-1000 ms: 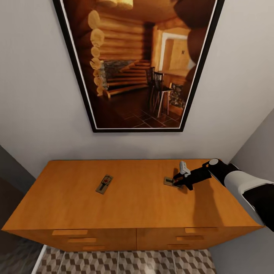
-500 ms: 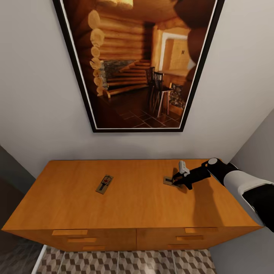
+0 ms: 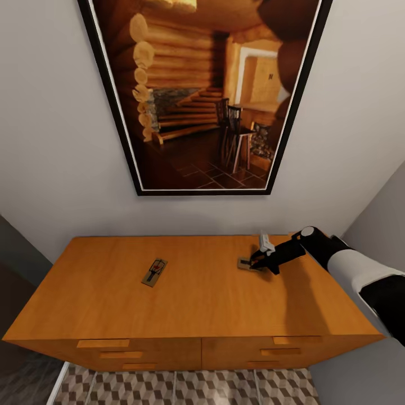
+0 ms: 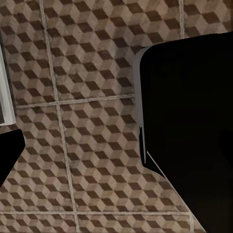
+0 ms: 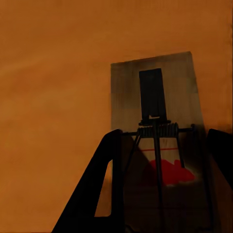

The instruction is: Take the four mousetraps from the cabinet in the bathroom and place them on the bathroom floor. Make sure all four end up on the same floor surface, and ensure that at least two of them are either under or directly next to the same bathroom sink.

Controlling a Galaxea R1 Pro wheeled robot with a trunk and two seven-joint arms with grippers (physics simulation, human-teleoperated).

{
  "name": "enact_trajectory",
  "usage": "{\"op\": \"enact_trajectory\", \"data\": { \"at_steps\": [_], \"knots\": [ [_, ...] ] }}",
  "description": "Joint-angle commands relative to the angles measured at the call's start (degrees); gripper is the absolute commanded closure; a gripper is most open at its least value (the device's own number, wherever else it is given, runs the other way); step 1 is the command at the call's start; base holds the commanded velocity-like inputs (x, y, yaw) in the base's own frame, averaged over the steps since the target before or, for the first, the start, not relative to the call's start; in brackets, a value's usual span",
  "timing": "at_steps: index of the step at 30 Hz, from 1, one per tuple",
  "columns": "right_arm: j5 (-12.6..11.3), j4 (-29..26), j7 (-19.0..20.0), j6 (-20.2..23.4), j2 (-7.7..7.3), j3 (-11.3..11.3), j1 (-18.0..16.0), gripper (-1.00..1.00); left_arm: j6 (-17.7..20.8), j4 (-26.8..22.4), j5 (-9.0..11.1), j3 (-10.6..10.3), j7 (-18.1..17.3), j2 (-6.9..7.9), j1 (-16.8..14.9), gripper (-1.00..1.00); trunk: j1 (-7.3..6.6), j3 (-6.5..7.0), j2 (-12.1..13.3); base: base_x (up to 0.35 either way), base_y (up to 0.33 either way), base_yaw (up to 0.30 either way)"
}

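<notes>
Two mousetraps lie on the flat top of the orange-brown cabinet (image 3: 197, 306). One mousetrap (image 3: 153, 272) rests free at the left-middle of the top. At the back right, my right gripper (image 3: 256, 263) is shut on the other mousetrap (image 3: 245, 262). In the right wrist view this trap (image 5: 155, 97) shows its wooden board, wire spring and red bait patch, with one dark finger (image 5: 104, 189) against each long edge. The left wrist view looks down on the bathroom floor (image 4: 73, 97), where one dark fingertip (image 4: 7, 155) stands far out at the picture's edge. The sink is out of view.
A large black-framed picture (image 3: 202, 95) of a log cabin room hangs on the wall behind the cabinet. A grey side wall (image 3: 385, 214) closes in on the right. Cube-patterned floor tiles (image 3: 185, 388) run below the drawer fronts. A big black body part (image 4: 194, 136) hangs over the floor.
My right gripper has moved a little toward the back wall and to the left. The mousetrap between its fingers has shifted with it. The left-middle trap has stayed put.
</notes>
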Motion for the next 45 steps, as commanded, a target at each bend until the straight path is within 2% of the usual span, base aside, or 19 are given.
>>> {"op": "enact_trajectory", "data": {
  "at_steps": [1, 15, 25, 45],
  "knots": [
    [0.6, -1.2, 0.1, 0.5, -0.01, -0.2, 0.0, 1.00, -0.3, 0.1, 0.4, -0.5, 0.1, -0.08, -0.1, -1.00, 0.03, -0.10, -0.1, 0.000, 0.000, 0.000],
    [0.5, -11.6, 3.3, 8.8, -0.26, -0.4, 0.0, 1.00, -0.3, 0.1, 0.4, -0.5, 0.1, -0.16, -0.1, -1.00, 0.03, -0.10, -0.1, 0.000, 0.000, 0.000],
    [0.4, -12.2, 3.4, 10.0, -0.20, -0.4, 0.0, 1.00, -0.3, 0.1, 0.4, -0.5, 0.1, -0.16, -0.1, -1.00, 0.03, -0.10, -0.1, -0.032, 0.007, 0.000],
    [0.5, -12.1, 3.1, 10.0, -0.21, -0.2, 0.0, 1.00, -0.3, 0.1, 0.4, -0.5, 0.1, -0.16, -0.1, -1.00, 0.03, -0.10, -0.1, -0.257, 0.147, 0.000]
  ]
}}
